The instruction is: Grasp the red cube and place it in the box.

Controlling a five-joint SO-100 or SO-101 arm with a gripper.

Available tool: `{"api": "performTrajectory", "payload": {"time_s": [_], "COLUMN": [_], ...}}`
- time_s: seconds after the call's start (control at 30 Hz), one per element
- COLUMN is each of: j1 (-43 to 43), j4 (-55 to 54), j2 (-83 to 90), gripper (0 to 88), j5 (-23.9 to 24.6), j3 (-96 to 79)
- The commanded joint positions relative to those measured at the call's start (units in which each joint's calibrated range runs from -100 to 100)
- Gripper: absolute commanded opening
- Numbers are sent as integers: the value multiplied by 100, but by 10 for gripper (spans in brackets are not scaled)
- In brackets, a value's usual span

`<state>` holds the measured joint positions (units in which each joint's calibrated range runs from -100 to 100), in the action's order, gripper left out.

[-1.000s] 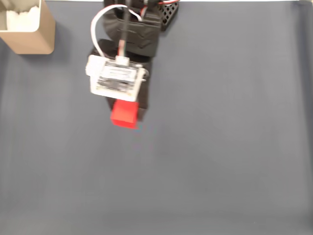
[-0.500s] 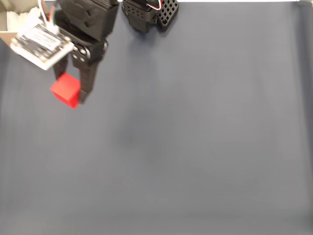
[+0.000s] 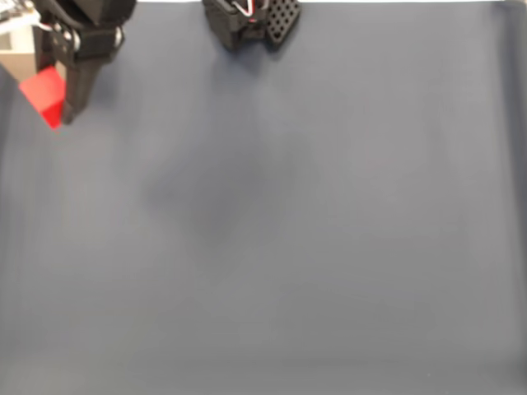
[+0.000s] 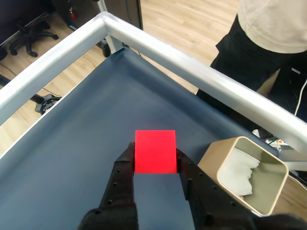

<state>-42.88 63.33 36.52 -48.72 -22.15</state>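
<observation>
My gripper point(image 4: 154, 154) is shut on the red cube point(image 4: 154, 151), holding it by two opposite faces above the dark blue mat. In the wrist view the tan box point(image 4: 243, 174) stands open-topped to the right of the cube, with white material inside. In the fixed view the cube point(image 3: 45, 92) hangs at the far top left, clamped by the black gripper point(image 3: 58, 103), and a sliver of the box point(image 3: 15, 59) shows at the left edge behind the arm.
A metal table rail point(image 4: 201, 76) runs around the mat's corner in the wrist view. A person in dark trousers point(image 4: 259, 43) stands beyond the rail. The arm's black base point(image 3: 251, 20) sits at the top of the fixed view.
The gripper has carried the red cube from the mat's upper middle to the far top left, up beside the box.
</observation>
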Motion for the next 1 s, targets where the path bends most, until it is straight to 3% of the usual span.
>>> {"api": "performTrajectory", "payload": {"time_s": [0.0,0.97], "j1": [-371,-1920], "j4": [-5,-382], "j2": [178,-212], "gripper": [18,9], "j5": [78,117], "j3": [153,126]}}
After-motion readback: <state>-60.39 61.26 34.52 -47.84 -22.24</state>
